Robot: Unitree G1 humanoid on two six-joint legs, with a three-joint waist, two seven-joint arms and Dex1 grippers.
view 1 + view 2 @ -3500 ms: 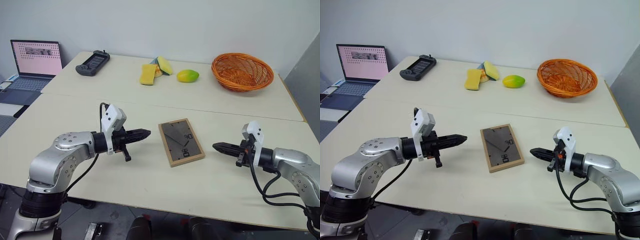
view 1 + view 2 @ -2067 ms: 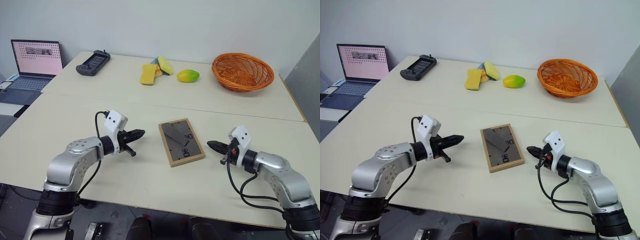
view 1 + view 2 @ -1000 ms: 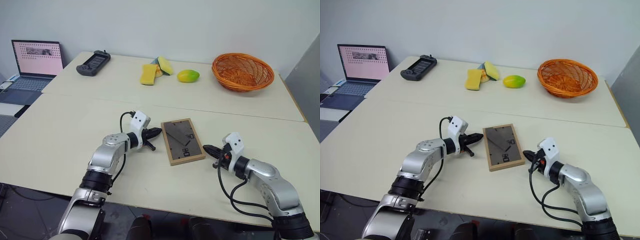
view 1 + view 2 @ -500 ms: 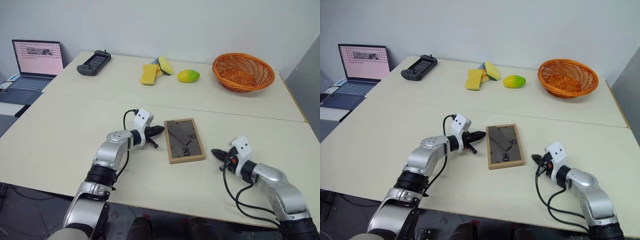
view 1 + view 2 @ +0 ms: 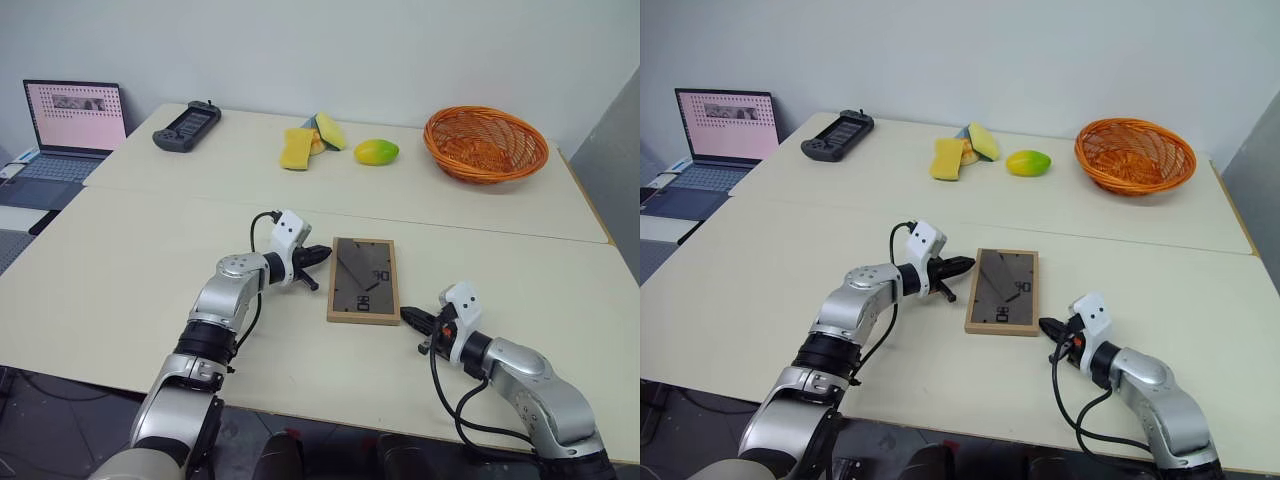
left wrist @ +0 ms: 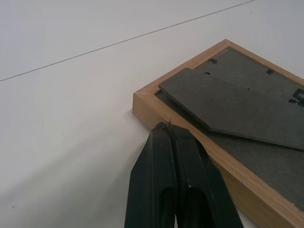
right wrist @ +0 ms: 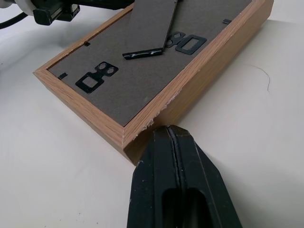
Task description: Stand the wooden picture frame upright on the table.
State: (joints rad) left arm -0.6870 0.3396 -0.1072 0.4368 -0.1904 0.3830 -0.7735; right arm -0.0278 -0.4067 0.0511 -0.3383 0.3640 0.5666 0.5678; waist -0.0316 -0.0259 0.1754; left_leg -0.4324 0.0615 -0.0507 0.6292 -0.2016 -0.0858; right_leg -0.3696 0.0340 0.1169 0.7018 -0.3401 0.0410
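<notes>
No legible text, labels or numbers found. Laptop [image 5: 72, 118] screen shows pink page with rows of marks, too small to read.

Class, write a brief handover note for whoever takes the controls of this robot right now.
Left gripper: shut, tip at the far left corner of the small light-wood picture frame.
Right gripper: shut, tip at the frame's near right corner.
Frame: flat on the large pale beige table, dark grey back and hinged stand facing up.
Done: both tips positioned.
Left: lift the frame and stand it upright.
</notes>
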